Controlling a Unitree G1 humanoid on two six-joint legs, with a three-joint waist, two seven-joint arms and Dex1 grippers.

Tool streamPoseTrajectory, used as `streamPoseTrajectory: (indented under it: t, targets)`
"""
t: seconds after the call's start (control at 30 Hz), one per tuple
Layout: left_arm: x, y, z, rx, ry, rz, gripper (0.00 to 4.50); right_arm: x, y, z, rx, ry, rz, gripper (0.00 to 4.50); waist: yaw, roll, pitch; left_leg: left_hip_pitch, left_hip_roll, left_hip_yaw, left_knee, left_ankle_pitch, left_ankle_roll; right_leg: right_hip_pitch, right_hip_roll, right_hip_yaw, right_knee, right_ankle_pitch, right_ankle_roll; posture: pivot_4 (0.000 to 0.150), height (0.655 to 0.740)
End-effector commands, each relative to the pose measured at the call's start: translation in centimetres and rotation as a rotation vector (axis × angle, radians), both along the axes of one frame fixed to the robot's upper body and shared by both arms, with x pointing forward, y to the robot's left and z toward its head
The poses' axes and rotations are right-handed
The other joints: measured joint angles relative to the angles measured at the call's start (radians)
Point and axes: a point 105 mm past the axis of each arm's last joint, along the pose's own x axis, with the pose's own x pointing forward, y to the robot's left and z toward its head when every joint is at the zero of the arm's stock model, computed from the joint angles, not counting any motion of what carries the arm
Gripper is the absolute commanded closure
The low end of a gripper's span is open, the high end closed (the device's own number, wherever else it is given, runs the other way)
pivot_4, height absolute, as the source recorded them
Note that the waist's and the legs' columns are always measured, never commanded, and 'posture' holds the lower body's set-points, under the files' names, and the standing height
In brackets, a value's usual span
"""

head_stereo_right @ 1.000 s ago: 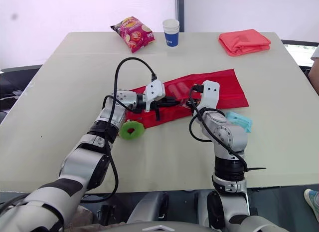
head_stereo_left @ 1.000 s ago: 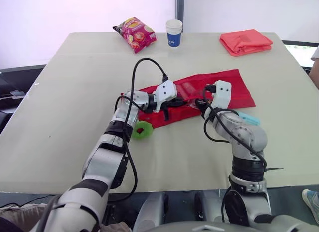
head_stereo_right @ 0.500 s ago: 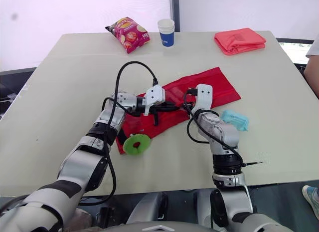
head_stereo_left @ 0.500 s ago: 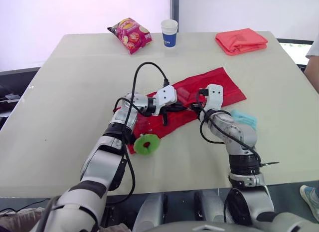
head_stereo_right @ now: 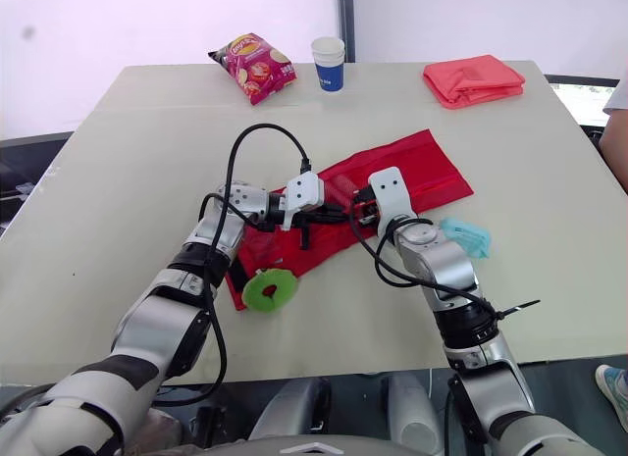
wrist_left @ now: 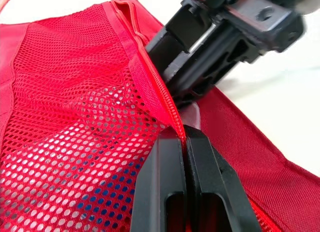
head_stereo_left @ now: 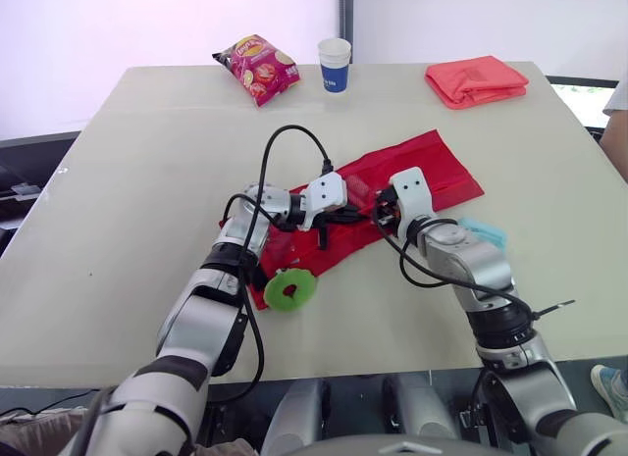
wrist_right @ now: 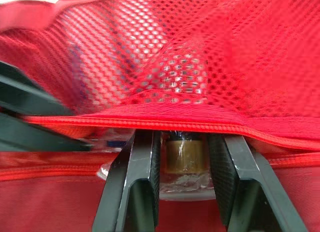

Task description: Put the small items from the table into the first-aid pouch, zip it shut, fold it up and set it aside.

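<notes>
The red first-aid pouch (head_stereo_left: 437, 167) lies unfolded across the middle of the table, mesh pocket up. My left gripper (wrist_left: 186, 142) is shut on the pocket's zipper edge (wrist_left: 150, 87), holding it up. Facing it, my right gripper (wrist_right: 182, 157) is at the pocket mouth, shut on a small amber item in clear wrap (wrist_right: 185, 154) under the mesh (wrist_right: 200, 52). In the left eye view the two grippers meet near the pouch's middle, left gripper (head_stereo_left: 355, 213) and right gripper (head_stereo_left: 381, 211). A green ring (head_stereo_left: 288, 290) lies by the pouch's near left end. A light-blue packet (head_stereo_left: 483, 230) lies right of my right arm.
At the far edge are a red snack bag (head_stereo_left: 257, 67), a blue and white paper cup (head_stereo_left: 335, 64) and a folded coral cloth (head_stereo_left: 476, 80). A person's sleeve (head_stereo_left: 618, 93) shows at the right edge. Black cables loop over my left arm.
The camera has tilted. My right gripper has moved left and into the pocket mouth, toward the left gripper. The pouch has been pulled askew, its left end nearer me.
</notes>
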Motion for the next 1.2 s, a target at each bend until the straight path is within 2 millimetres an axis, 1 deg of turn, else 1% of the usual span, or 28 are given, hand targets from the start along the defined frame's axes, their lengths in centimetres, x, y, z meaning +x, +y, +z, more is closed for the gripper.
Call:
streamPoseTrajectory:
  t: [0.03,0.07,0.13,0.17,0.2,0.23,0.3,0.33,0.4,0.5,0.57,0.6,0.63,0.67,0.7,0.73,0.77,0.8,0.83,0.87,0.97,1.2]
  targets:
    - [-0.2,-0.2,-0.2,0.016,-0.004,-0.029,4.50,0.7,0.3,2.0,-0.001,-0.093,-0.007,3.67,0.000,0.000,0.000,0.000,0.000,0.000,0.000,0.000,0.000,0.000,0.000,0.000,0.000,0.000,0.000,0.150,0.7400]
    - [-0.2,-0.3,-0.2,0.016,-0.003,-0.029,4.50,0.6,0.5,1.8,0.008,-0.088,0.014,3.67,0.000,0.000,0.000,0.000,0.000,0.000,0.000,0.000,0.000,0.000,0.000,0.000,0.000,0.000,0.000,0.150,0.7400]
    - [-0.2,-0.3,-0.2,0.016,-0.002,-0.027,4.50,0.3,0.5,1.9,0.036,-0.089,0.039,2.63,0.000,0.000,0.000,0.000,0.000,0.000,0.000,0.000,0.000,0.000,0.000,0.000,0.000,0.000,0.000,0.150,0.7400]
    - [-0.1,-0.2,-0.2,0.018,-0.002,-0.023,4.50,0.0,0.4,2.0,0.042,-0.091,0.048,2.25,0.000,0.000,0.000,0.000,0.000,0.000,0.000,0.000,0.000,0.000,0.000,0.000,0.000,0.000,0.000,0.150,0.7400]
    - [0.0,-0.1,-0.2,0.020,-0.001,-0.020,4.50,-0.2,0.2,2.1,0.046,-0.091,0.053,1.72,0.000,0.000,0.000,0.000,0.000,0.000,0.000,0.000,0.000,0.000,0.000,0.000,0.000,0.000,0.000,0.150,0.7400]
    - [0.1,0.0,-0.2,0.025,-0.002,-0.014,4.50,-0.6,-0.3,2.5,0.057,-0.100,0.058,1.47,0.001,0.000,0.000,0.000,0.000,0.000,0.000,0.000,0.000,0.000,0.000,0.000,0.000,0.000,0.000,0.150,0.7400]
    - [0.3,0.3,-0.2,0.033,-0.004,-0.004,4.50,-1.8,-1.0,3.2,0.072,-0.099,0.105,0.55,0.005,0.000,0.000,0.000,0.000,0.000,0.000,0.000,0.000,0.000,0.000,0.000,0.000,0.000,0.000,0.150,0.7400]
    - [0.4,0.5,-0.2,0.037,-0.006,0.002,4.50,-2.6,-1.3,3.5,0.074,-0.099,0.139,0.55,0.005,0.000,0.000,0.000,0.000,0.000,0.001,0.000,0.000,0.000,-0.001,0.000,0.000,0.000,0.000,0.150,0.7400]
    - [0.7,0.9,0.0,0.051,-0.014,0.015,4.50,-4.3,-2.4,4.0,0.044,-0.095,0.190,0.55,0.007,0.000,0.000,-0.001,0.000,0.000,0.001,0.000,0.000,0.000,-0.001,0.000,0.000,0.000,0.000,0.150,0.7400]
    - [1.0,1.4,0.2,0.070,-0.023,0.019,4.50,-5.6,-3.1,3.9,0.021,-0.071,0.231,0.55,0.008,0.000,0.000,-0.001,0.000,-0.001,0.001,0.000,0.000,0.001,0.000,-0.001,-0.001,0.000,0.000,0.150,0.7400]
    - [1.2,1.6,0.4,0.083,-0.030,0.019,4.50,-5.9,-2.9,3.6,0.027,-0.052,0.245,1.04,0.005,0.000,0.000,0.000,0.000,-0.001,0.001,0.000,0.000,0.001,0.000,-0.001,0.000,0.000,0.000,0.150,0.7400]
    - [1.4,1.7,0.6,0.085,-0.032,0.021,4.50,-6.1,-2.7,3.4,0.023,-0.044,0.261,1.39,0.004,0.000,0.000,0.000,0.000,-0.001,0.001,0.000,0.001,0.001,0.001,-0.001,0.000,0.000,0.000,0.150,0.7400]
    - [1.5,1.7,0.8,0.086,-0.034,0.021,4.50,-6.0,-2.4,3.2,0.017,-0.040,0.272,1.63,0.002,0.000,0.000,0.000,0.000,-0.001,0.001,0.000,0.001,0.001,0.001,-0.001,0.000,0.000,0.000,0.150,0.7400]
    - [1.6,1.7,0.9,0.084,-0.035,0.022,4.50,-5.9,-2.1,3.1,0.022,-0.037,0.280,2.11,0.002,0.000,0.000,0.000,0.000,-0.001,0.001,0.000,0.001,0.001,0.001,-0.001,0.000,0.000,0.000,0.150,0.7400]
    - [1.6,1.6,1.1,0.082,-0.035,0.021,4.50,-5.7,-1.6,3.0,0.032,-0.031,0.291,2.48,0.002,0.000,0.000,0.000,0.000,-0.001,0.001,0.000,0.000,0.001,0.001,-0.001,0.000,0.000,0.000,0.150,0.7400]
    - [1.6,1.6,1.1,0.081,-0.035,0.020,4.50,-5.6,-1.2,2.9,0.039,-0.026,0.298,2.98,0.003,0.000,0.000,0.000,0.000,-0.001,0.001,0.000,0.000,0.001,0.001,-0.001,0.000,0.000,0.000,0.150,0.7400]
    - [1.6,1.5,1.1,0.081,-0.035,0.017,4.50,-5.4,-0.9,2.8,0.041,-0.022,0.302,3.28,0.003,0.000,0.000,0.000,0.000,-0.001,0.001,0.000,0.000,0.001,0.000,-0.001,0.000,0.000,0.000,0.150,0.7400]
    - [1.6,1.5,1.1,0.082,-0.035,0.014,4.50,-5.2,-0.7,2.6,0.041,-0.017,0.301,3.84,0.003,0.000,0.000,0.000,0.000,-0.001,0.001,0.000,0.000,0.001,0.000,-0.001,0.000,0.000,0.000,0.150,0.7400]
    - [1.5,1.4,1.1,0.081,-0.033,0.008,4.50,-4.8,-0.4,2.1,0.029,-0.006,0.302,4.18,0.003,0.000,0.000,0.000,0.000,-0.001,0.001,0.000,0.000,0.001,0.000,-0.001,0.000,0.000,0.000,0.150,0.7400]
    - [1.5,1.3,1.0,0.080,-0.031,0.002,4.50,-4.5,-0.1,1.7,0.018,0.001,0.302,4.36,0.003,0.000,0.000,0.000,0.000,-0.001,0.001,0.000,0.000,0.001,0.000,-0.001,0.000,0.000,0.000,0.150,0.7400]
    - [1.3,1.1,0.9,0.081,-0.028,-0.012,4.50,-3.5,0.4,1.5,0.035,0.004,0.291,4.36,0.004,0.000,0.000,0.000,0.000,-0.001,0.001,0.000,0.000,0.001,0.000,-0.001,0.000,0.000,0.000,0.150,0.7400]
    - [0.8,1.1,0.5,0.086,-0.022,-0.034,4.50,-1.4,0.6,1.3,0.011,-0.027,0.235,4.36,0.003,0.000,0.000,0.000,0.000,-0.001,0.001,0.000,0.000,0.001,0.000,-0.001,0.000,0.000,0.000,0.150,0.7400]
